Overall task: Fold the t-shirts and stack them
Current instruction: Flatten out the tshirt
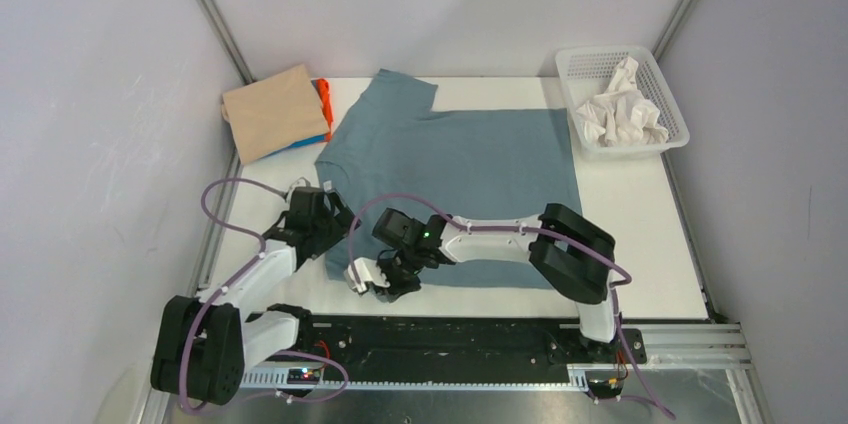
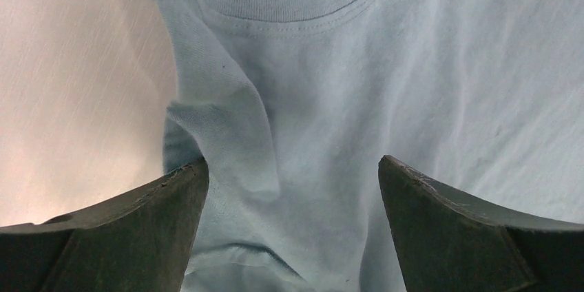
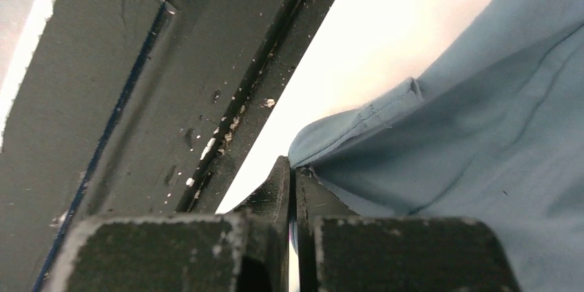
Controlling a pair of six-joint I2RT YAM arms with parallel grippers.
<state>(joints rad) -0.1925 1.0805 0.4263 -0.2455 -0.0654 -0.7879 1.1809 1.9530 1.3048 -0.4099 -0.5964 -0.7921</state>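
Observation:
The slate blue-grey t-shirt (image 1: 470, 169) lies spread flat across the middle of the table, its neck to the left. My left gripper (image 1: 333, 219) is open and hovers over the shirt's left part just below the collar; in the left wrist view (image 2: 290, 164) wrinkled cloth (image 2: 324, 99) lies between the spread fingers (image 2: 144, 230). My right gripper (image 1: 388, 279) is at the shirt's near edge, shut on a hemmed corner of the cloth (image 3: 372, 116), as the right wrist view (image 3: 290, 168) shows. A folded tan shirt (image 1: 272, 111) tops a stack at the back left, with orange (image 1: 323, 96) and bright blue edges beneath.
A white mesh basket (image 1: 578, 66) with crumpled white cloth (image 1: 620, 114) stands at the back right. The black rail (image 1: 450, 334) with the arm bases runs along the near edge. Grey walls close in on both sides.

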